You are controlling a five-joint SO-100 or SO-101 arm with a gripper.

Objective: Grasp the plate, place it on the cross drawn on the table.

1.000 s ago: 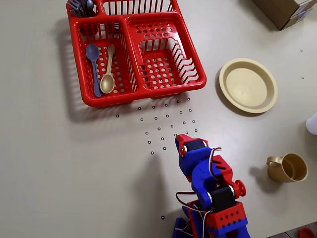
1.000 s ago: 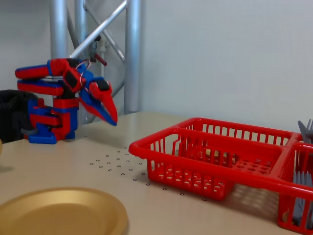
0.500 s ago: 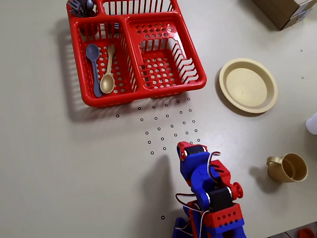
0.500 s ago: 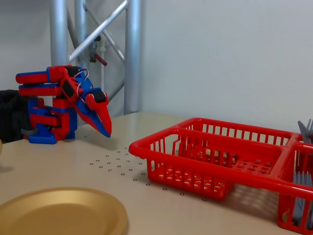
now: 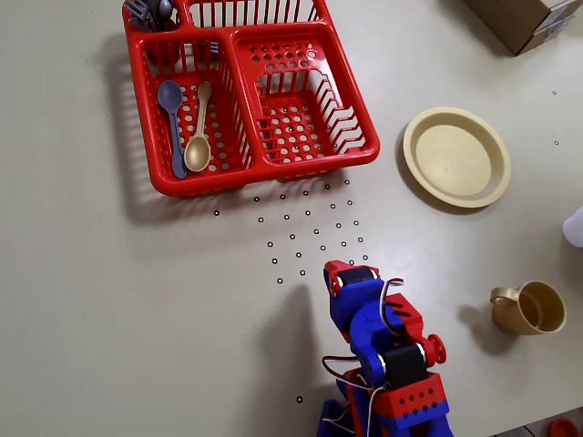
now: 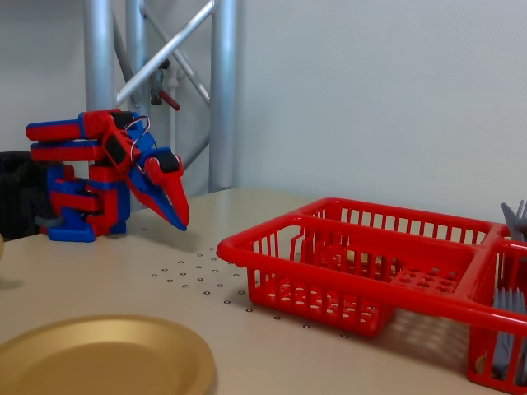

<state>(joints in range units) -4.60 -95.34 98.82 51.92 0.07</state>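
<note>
The pale cream-yellow plate (image 5: 456,157) lies flat on the beige table (image 5: 109,300) at the right of the overhead view. It also fills the lower left of the fixed view as plate (image 6: 99,358). My red-and-blue gripper (image 5: 342,271) is shut and empty, folded back near the arm's base and pointing down over the near edge of the dot grid. It is well apart from the plate. The fixed view shows the gripper (image 6: 182,222) hanging above the table with its fingers together. I cannot make out the cross in either view.
A red dish basket (image 5: 264,168) stands at the back left, holding a purple spoon (image 5: 171,123) and a tan spoon (image 5: 199,137). A tan cup (image 5: 528,308) sits right of the arm. A cardboard box (image 5: 524,18) is at the top right. Metal posts (image 6: 222,90) rise behind the arm.
Over the last second the arm drew back toward its base and the gripper dipped lower. It has barely moved in the last half second. The plate has stayed put.
</note>
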